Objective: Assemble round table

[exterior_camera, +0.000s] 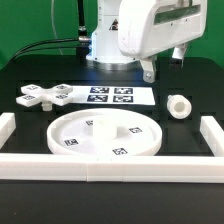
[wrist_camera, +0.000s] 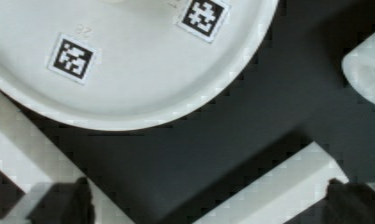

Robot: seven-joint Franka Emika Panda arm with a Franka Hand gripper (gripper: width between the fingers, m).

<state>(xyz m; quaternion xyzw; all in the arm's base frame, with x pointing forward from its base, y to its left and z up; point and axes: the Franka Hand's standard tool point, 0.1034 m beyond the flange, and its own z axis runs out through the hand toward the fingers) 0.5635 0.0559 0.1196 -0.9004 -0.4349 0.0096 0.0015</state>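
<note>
The large round disc (exterior_camera: 105, 136) lies flat on the black table near the front, markers up. It also fills one side of the wrist view (wrist_camera: 113, 60). The cross-shaped foot piece (exterior_camera: 45, 96) lies at the exterior view's left. The short cylindrical leg (exterior_camera: 178, 105) lies on its side at the exterior view's right. My gripper (exterior_camera: 163, 63) hangs above the table in front of the leg, touching nothing. In the wrist view the gripper (wrist_camera: 205, 208) is open and empty, with dark fingertips (wrist_camera: 59, 205) at both lower corners.
The marker board (exterior_camera: 112, 95) lies behind the disc. White border rails run along the front (exterior_camera: 110, 172), the exterior view's left (exterior_camera: 6, 128) and right (exterior_camera: 212, 135). A rail (wrist_camera: 255, 185) crosses below my fingers in the wrist view. The robot base stands at the back.
</note>
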